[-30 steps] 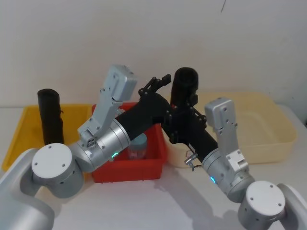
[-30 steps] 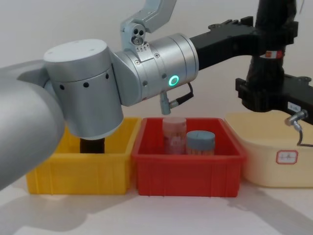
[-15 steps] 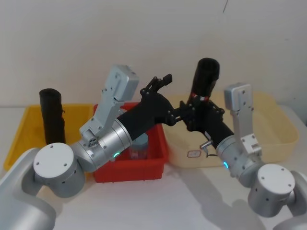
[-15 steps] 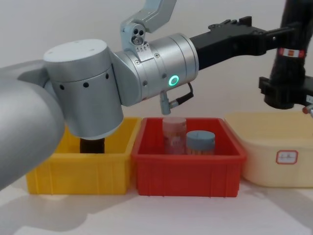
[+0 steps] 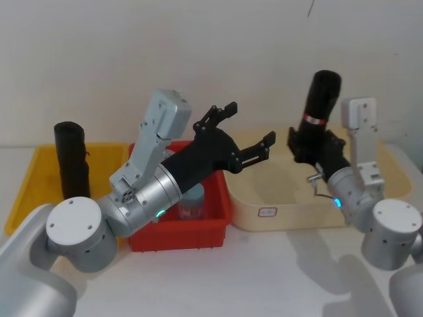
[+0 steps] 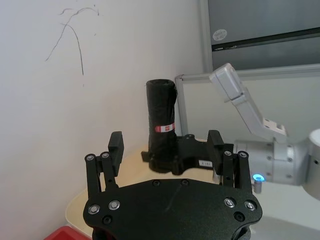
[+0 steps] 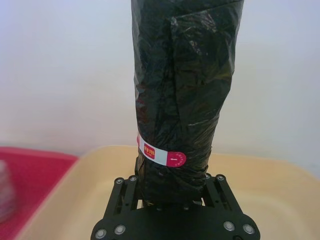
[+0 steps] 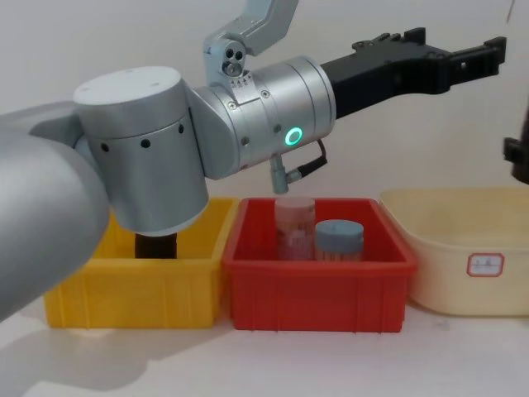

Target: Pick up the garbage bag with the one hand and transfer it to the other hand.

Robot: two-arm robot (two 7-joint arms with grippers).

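Above cream plastic tub point(image 5: 291, 216), right gripper point(image 5: 310, 142) pinches rolled black plastic garbage bag point(image 5: 322, 99) low, seemingly light, squashy; left gripper point(image 5: 250, 123) gapes wide.

Black garbage bag point(image 5: 322, 99), red-and-white band point(image 7: 162, 155). Black roll point(image 5: 69, 158). One yellow bin point(image 5: 26, 178), one red bin point(image 8: 318, 289), cream tub point(image 5: 291, 214). Black left gripper point(image 5: 250, 123), silver arm point(image 8: 273, 107), green ring light point(image 8: 293, 136). Pinkish jar point(image 8: 295, 223), blue-grey lid point(image 8: 339, 236). White wall point(image 5: 198, 39).

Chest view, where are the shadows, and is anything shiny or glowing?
Chest view: soft shadows on the table before the yellow bin; a green ring light glows on the left arm. Right wrist view: faint sheen on the garbage bag.
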